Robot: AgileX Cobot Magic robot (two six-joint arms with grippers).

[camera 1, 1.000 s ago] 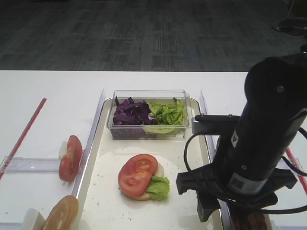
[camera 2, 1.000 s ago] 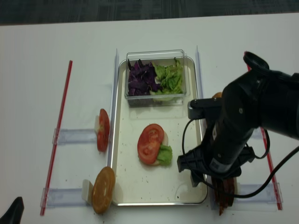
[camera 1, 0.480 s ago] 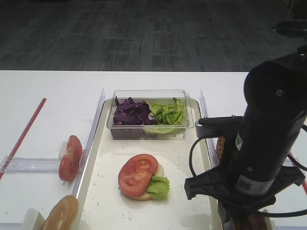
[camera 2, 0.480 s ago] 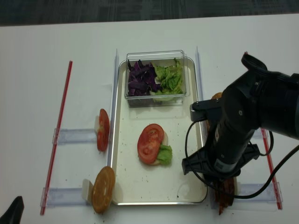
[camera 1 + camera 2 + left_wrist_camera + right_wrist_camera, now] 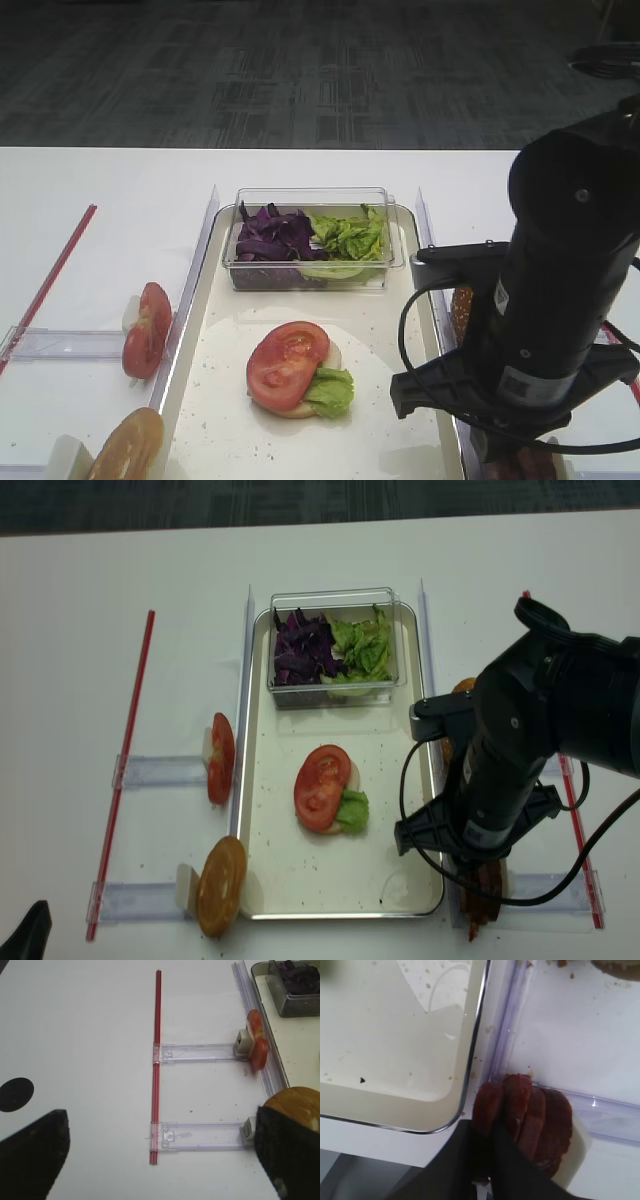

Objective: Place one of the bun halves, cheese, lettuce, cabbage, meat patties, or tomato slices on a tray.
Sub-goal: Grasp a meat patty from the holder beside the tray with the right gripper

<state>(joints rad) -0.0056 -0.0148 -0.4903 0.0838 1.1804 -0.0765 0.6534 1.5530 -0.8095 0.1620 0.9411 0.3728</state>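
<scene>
While the right gripper (image 5: 487, 1152) pinched the outermost of the meat patties (image 5: 525, 1120), pickup was underway; next, a lift and carry left to the tray (image 5: 470, 1060) seemed needed.

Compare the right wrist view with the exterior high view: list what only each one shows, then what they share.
Only the right wrist view shows the right gripper shut on the outermost of the meat patties, which stand on edge in a row in a clear holder beside the tray.

Only the exterior high view shows the tomato slice and lettuce stacked on the tray, the clear box of cabbage and greens, and a bun half at the left.

Both show the crumb-speckled tray.
</scene>
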